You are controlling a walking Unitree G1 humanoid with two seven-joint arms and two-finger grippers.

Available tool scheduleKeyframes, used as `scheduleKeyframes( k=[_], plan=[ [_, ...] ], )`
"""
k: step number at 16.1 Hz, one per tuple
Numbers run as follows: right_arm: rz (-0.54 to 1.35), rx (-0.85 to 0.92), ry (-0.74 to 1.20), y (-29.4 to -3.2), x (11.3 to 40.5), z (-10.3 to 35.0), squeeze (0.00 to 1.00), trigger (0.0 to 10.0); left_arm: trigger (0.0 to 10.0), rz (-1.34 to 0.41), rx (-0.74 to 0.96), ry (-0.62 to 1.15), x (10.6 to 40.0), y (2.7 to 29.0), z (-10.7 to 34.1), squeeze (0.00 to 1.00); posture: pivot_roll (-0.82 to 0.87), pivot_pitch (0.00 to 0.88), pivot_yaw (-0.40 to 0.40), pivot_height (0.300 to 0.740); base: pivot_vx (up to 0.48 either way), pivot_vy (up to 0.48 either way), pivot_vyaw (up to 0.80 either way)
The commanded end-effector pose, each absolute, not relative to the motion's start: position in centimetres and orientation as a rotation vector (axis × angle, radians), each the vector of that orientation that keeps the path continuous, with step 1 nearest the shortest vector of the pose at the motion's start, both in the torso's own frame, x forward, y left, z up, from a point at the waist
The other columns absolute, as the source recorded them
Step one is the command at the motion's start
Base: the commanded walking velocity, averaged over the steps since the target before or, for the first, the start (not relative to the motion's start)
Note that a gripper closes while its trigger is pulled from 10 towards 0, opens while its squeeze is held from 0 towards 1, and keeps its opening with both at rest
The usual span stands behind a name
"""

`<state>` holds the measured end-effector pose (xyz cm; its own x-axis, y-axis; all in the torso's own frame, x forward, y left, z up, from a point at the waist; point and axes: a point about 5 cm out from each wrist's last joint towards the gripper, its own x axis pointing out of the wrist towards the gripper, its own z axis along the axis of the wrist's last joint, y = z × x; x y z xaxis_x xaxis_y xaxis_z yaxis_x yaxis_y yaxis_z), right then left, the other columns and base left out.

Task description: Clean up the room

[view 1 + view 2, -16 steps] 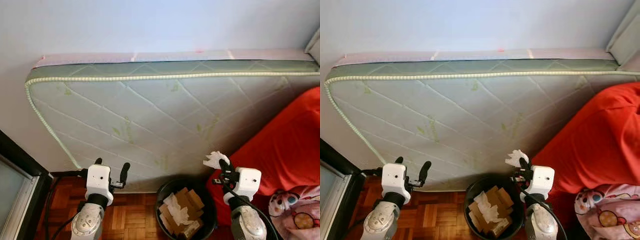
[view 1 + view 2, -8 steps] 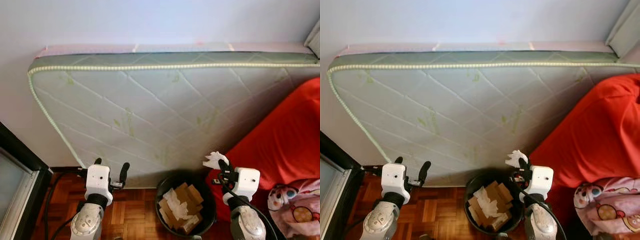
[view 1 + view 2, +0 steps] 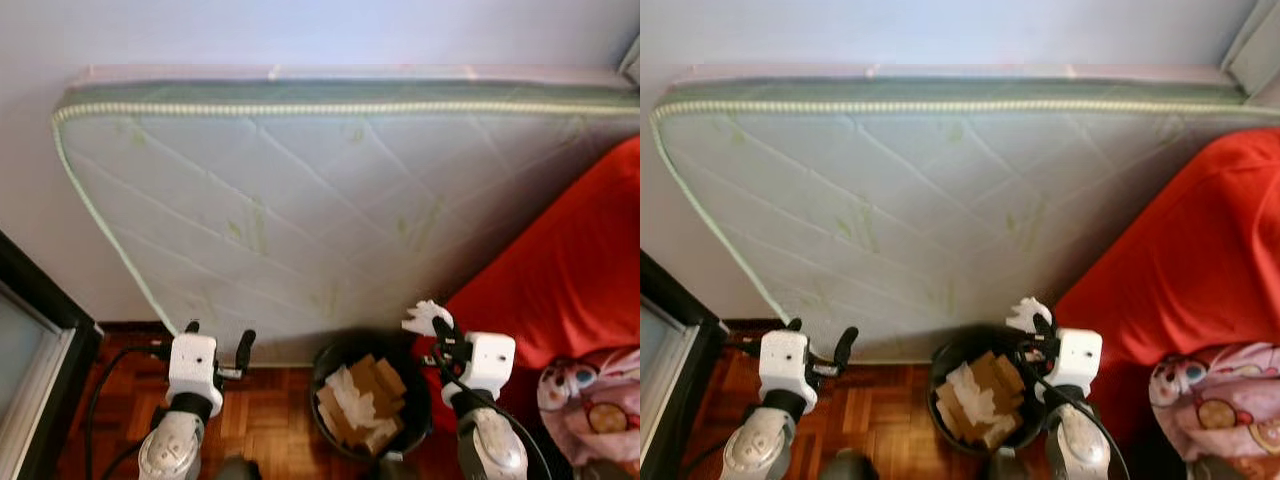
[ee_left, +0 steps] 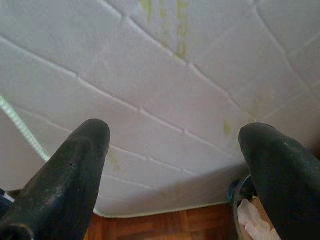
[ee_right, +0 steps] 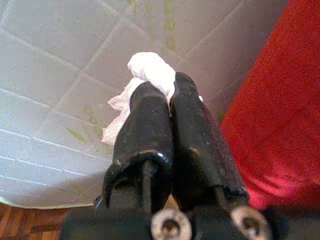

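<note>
A crumpled white tissue (image 5: 148,70) is pinched between the pressed-together fingers of the right gripper (image 3: 436,331), held up just beside the bin (image 3: 424,398) — at its rim on the side toward the red blanket (image 3: 560,270). The bin, on the wood floor (image 3: 265,420) at the foot of the mattress (image 3: 300,210) leaned vs. the wall, is seen w/ cardboard pieces (image 3: 378,382) & more tissues (image 3: 350,398) inside. The left gripper (image 3: 217,340) is held w/ fingers spread, nothing in them — pointed at the mattress, well apart from the bin.

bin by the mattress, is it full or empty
Partly full. The black bin on the wood floor holds brown cardboard pieces and crumpled white paper, piled near its rim. How deep the pile goes cannot be told.
</note>
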<state>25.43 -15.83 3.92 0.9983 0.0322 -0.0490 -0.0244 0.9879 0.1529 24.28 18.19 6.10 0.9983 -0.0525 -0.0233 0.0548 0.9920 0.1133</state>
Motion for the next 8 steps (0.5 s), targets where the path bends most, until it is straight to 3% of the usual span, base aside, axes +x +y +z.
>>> scheduleKeyframes(
  k=[1,8],
  plan=[
    [0.016,0.159,0.076,-15.93,25.15,3.34,0.00,10.0,10.0,-0.044,0.114,0.032,23.98,18.42,5.96,0.00,-0.03,0.166,-0.043,0.647,0.000,0.000,0.00],
    [0.000,0.158,0.075,-16.12,25.38,3.23,0.00,10.0,10.0,-0.046,0.105,0.023,23.89,18.29,6.10,0.00,-0.03,0.169,-0.042,0.647,0.000,0.000,0.00]
  ],
)
